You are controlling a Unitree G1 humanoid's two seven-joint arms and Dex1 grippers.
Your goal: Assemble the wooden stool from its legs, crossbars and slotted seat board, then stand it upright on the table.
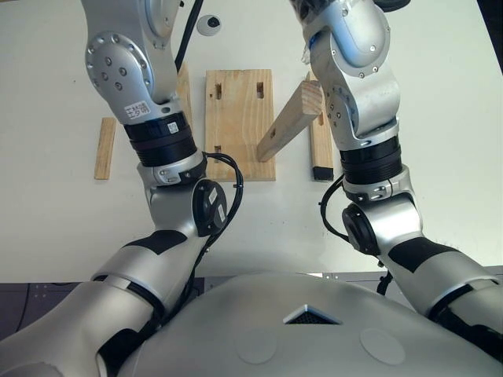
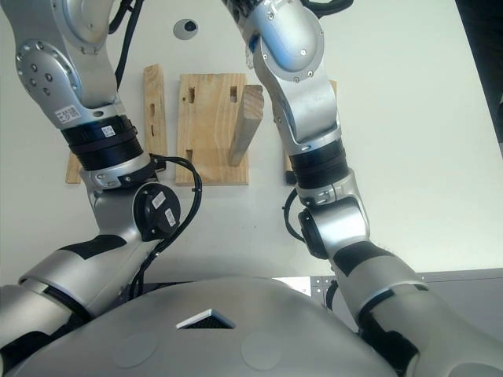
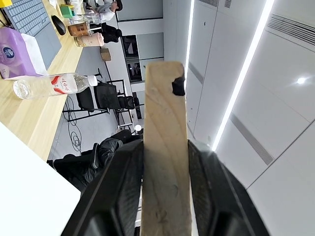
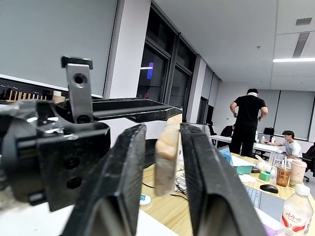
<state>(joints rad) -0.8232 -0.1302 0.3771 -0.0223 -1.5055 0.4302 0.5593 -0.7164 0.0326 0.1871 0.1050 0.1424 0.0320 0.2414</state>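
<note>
The slotted seat board [image 1: 240,118] lies flat on the white table [image 1: 440,118]. One wooden leg [image 1: 289,122] rises at a slant from the board's near right part, its top close to my right forearm. In the left wrist view my left gripper [image 3: 166,147] is shut on a wooden crossbar [image 3: 165,108] with a dark notch near its far end. My right gripper [image 4: 163,129] is shut on the same crossbar, seen end-on between the two dark fingers [image 4: 123,172]. The held crossbar is up in the air against the room.
A short crossbar [image 1: 104,148] lies left of the board. A slotted leg [image 2: 155,106] lies beside the board's left edge, and another piece with a dark end [image 1: 321,157] lies along its right. A small black round object [image 1: 209,23] sits at the back.
</note>
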